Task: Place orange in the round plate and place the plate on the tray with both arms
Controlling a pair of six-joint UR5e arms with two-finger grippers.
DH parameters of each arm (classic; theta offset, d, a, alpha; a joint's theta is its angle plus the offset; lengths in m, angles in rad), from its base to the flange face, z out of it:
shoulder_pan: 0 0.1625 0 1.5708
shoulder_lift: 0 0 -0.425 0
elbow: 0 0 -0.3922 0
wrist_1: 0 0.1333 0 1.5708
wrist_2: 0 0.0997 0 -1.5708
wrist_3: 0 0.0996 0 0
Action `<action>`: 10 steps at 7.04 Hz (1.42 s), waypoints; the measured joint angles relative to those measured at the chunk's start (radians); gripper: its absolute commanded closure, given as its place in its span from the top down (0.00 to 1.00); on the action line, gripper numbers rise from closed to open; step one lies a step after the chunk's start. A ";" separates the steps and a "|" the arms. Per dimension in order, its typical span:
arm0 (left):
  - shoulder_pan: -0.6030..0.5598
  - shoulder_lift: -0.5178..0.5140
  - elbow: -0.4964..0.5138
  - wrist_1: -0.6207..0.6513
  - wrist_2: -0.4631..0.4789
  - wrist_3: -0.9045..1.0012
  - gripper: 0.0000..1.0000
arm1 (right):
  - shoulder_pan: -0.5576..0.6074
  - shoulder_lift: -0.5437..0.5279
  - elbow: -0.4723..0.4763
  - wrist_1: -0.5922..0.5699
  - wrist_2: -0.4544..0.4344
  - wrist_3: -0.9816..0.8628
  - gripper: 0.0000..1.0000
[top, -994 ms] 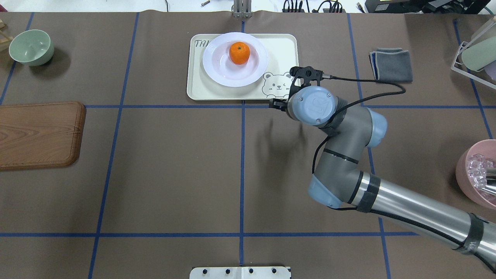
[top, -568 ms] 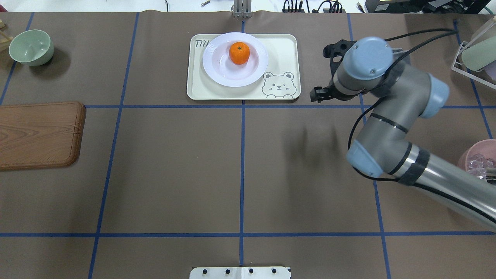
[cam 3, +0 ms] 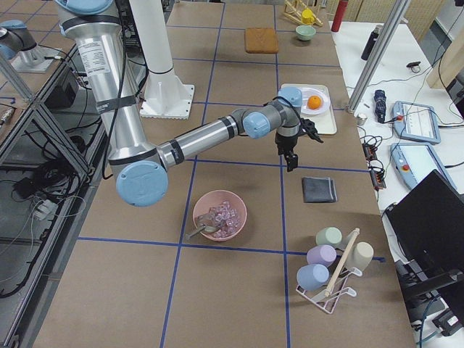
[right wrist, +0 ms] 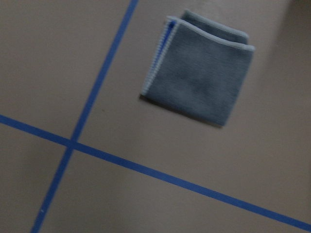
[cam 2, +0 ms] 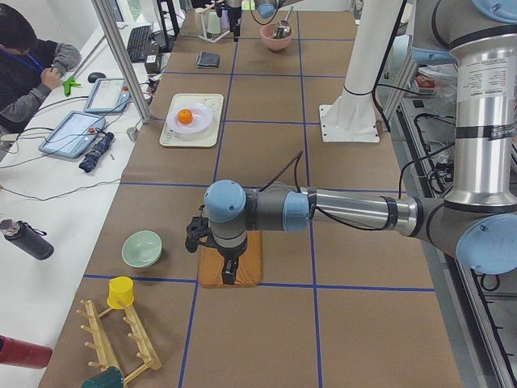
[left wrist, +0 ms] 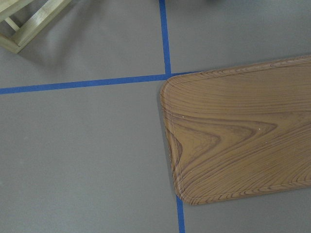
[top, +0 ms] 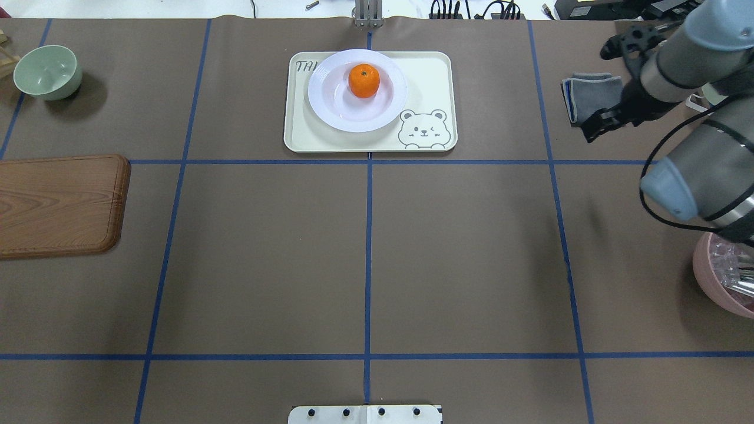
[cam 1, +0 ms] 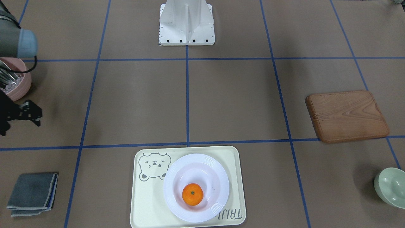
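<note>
The orange (top: 364, 80) lies in the white round plate (top: 330, 106), and the plate rests on the cream bear tray (top: 430, 76); the front view shows the same orange (cam 1: 192, 194), plate (cam 1: 218, 177) and tray (cam 1: 144, 202). My right gripper (top: 592, 128) hangs far to the tray's right, over the near edge of a folded grey cloth (top: 595, 97). Its fingers look open and hold nothing. My left gripper (cam 2: 229, 273) shows only in the left side view, high over the wooden board (cam 2: 246, 263). It is open.
A pale green bowl (top: 47, 72) stands at the far left. The brown wooden board (top: 59, 203) lies at the left edge. A pink bowl (top: 716, 277) of clear pieces sits under the right arm. A cup rack (top: 721, 76) stands at the far right.
The right arm has swung away from the tray's right corner, going right and back to the grey cloth. Orange, plate and tray have not moved.
</note>
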 measured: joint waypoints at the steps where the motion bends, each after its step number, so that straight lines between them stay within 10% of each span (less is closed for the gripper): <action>1: 0.000 0.001 0.001 0.000 0.000 0.000 0.99 | 0.087 -0.042 0.002 -0.041 0.046 -0.111 1.00; 5: 0.000 0.007 0.014 0.000 0.001 0.005 0.99 | 0.323 -0.174 0.012 -0.276 0.085 -0.411 1.00; 10: 0.000 0.010 0.027 0.001 -0.004 0.003 0.99 | 0.351 -0.259 0.005 -0.260 0.081 -0.413 1.00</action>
